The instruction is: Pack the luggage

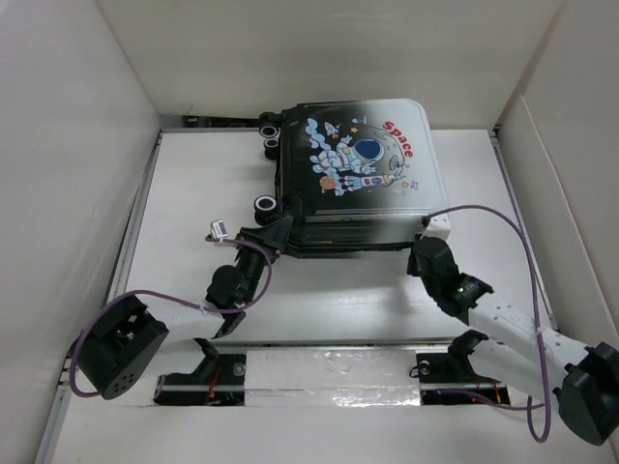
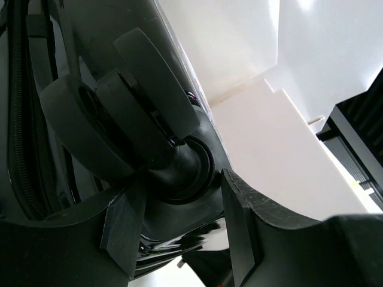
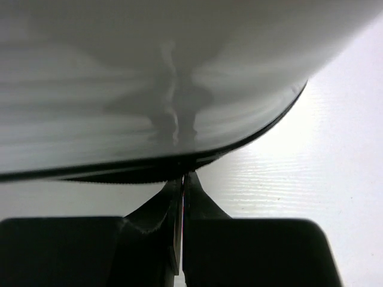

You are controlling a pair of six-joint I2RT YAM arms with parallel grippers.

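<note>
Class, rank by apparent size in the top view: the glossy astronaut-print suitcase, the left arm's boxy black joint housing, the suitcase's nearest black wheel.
1. Glossy astronaut-print suitcase.
2. Boxy black joint housing, possibly enlarged by camera nearness.
3. Black wheel.

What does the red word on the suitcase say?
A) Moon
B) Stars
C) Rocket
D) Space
D: the red letters on top of the luggage, next to the cartoon astronauts, spell "Space".
</note>
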